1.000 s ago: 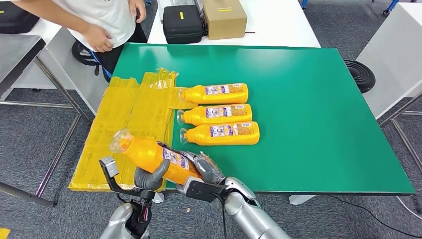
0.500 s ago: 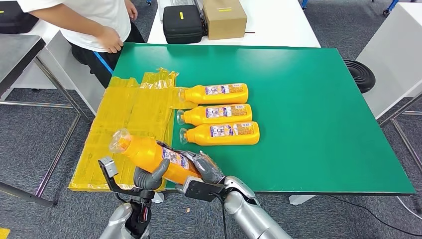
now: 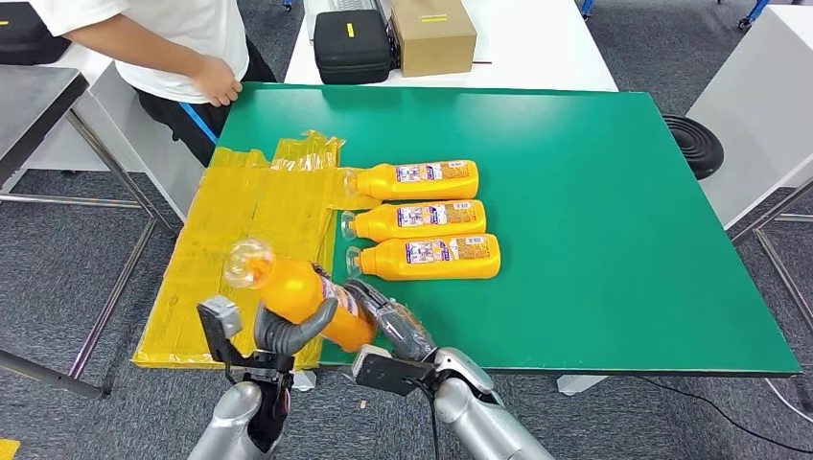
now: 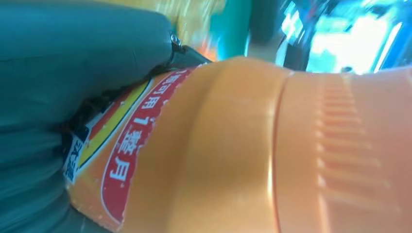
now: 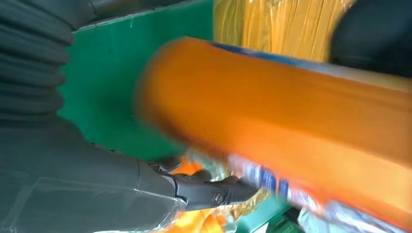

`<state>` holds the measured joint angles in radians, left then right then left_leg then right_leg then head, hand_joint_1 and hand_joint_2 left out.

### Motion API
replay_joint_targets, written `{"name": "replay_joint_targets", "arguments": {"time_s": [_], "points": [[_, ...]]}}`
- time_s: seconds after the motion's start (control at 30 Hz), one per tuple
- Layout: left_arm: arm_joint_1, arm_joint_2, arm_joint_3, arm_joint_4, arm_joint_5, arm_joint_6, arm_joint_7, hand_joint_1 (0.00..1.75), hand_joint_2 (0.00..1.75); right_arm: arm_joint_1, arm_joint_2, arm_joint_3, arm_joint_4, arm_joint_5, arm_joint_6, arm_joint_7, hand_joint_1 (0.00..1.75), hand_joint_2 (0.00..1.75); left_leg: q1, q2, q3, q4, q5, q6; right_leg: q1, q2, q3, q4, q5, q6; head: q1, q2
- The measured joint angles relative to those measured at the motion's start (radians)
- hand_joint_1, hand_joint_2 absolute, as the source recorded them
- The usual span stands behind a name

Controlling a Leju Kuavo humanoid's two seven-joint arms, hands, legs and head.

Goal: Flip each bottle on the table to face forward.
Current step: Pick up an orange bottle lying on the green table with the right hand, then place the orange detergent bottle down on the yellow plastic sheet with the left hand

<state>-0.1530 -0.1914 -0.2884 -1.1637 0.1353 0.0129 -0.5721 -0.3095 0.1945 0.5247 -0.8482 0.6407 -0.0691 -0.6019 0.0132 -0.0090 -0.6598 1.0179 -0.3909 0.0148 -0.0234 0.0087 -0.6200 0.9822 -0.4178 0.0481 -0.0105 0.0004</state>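
Only the left robot hand holds one orange plastic bottle (image 3: pixel 305 295) with a clear cap, raised above the near left corner of the green surface (image 3: pixel 594 220). The left robot hand (image 3: pixel 284 333) grips the bottle from below, its thick grey thumb curling up around the orange body just behind the neck. The right robot hand (image 3: pixel 391 324) is open beside the bottle's lower end. The bottle is tilted, cap end up and pointing away to the left, base end down toward the robot.

From the left wrist, the orange body (image 4: pixel 252 145) is seen close up, with a red and white label edge beside the grey thumb (image 4: pixel 77 48). From the right wrist, the bottle (image 5: pixel 291 116) is blurred, with a dark finger (image 5: pixel 209 191) beneath it and the blue print of the label near it.

Three more orange plastic bottles lie on their sides in a tidy column near the middle of the surface, labels up and clear caps pointing left: a far one (image 3: pixel 414 179), a middle one (image 3: pixel 414 220) and a near one (image 3: pixel 424 258), each just beside the next. A crumpled sheet of yellow plastic film (image 3: pixel 240 249) covers the left part of the surface, hanging over its edge. A person in a white shirt (image 3: pixel 173 38) stands at the far left corner, one hand (image 3: pixel 217 80) at the edge. A black case (image 3: pixel 352 44) and a brown cardboard box (image 3: pixel 432 34) sit on a white table beyond.
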Motion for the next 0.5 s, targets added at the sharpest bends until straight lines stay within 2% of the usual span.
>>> {"name": "replay_joint_targets", "arguments": {"time_s": [0.1, 0.17, 0.5], "points": [[-0.031, 0.008, 0.016, -0.007, -0.192, 0.191, -0.016, 1.75, 1.75, 0.035, -0.017, -0.016, -0.058, 0.006, -0.015, 0.017, 0.0, 0.0, 0.0, 0.0, 0.0, 0.0, 0.0, 0.0, 0.0, 0.0, 0.0, 0.0, 0.0, 0.0, 0.0, 0.0], [-0.052, 0.016, 0.033, -0.011, -0.298, 0.257, -0.013, 1.75, 1.75, 0.058, -0.029, -0.032, -0.103, 0.012, -0.021, 0.029, 0.0, 0.0, 0.0, -0.001, 0.0, 0.0, 0.0, 0.0, 0.0, 0.0, 0.0, 0.0, 0.0, 0.0, 0.0, 0.0], [-0.129, 0.041, 0.077, -0.016, -0.526, 0.332, 0.036, 1.75, 1.75, 0.137, -0.062, -0.087, -0.277, 0.038, -0.032, 0.064, 0.0, 0.0, 0.0, 0.0, -0.001, 0.0, 0.0, 0.0, 0.0, 0.0, 0.0, 0.0, 0.0, 0.0, 0.0, 0.0]]}}
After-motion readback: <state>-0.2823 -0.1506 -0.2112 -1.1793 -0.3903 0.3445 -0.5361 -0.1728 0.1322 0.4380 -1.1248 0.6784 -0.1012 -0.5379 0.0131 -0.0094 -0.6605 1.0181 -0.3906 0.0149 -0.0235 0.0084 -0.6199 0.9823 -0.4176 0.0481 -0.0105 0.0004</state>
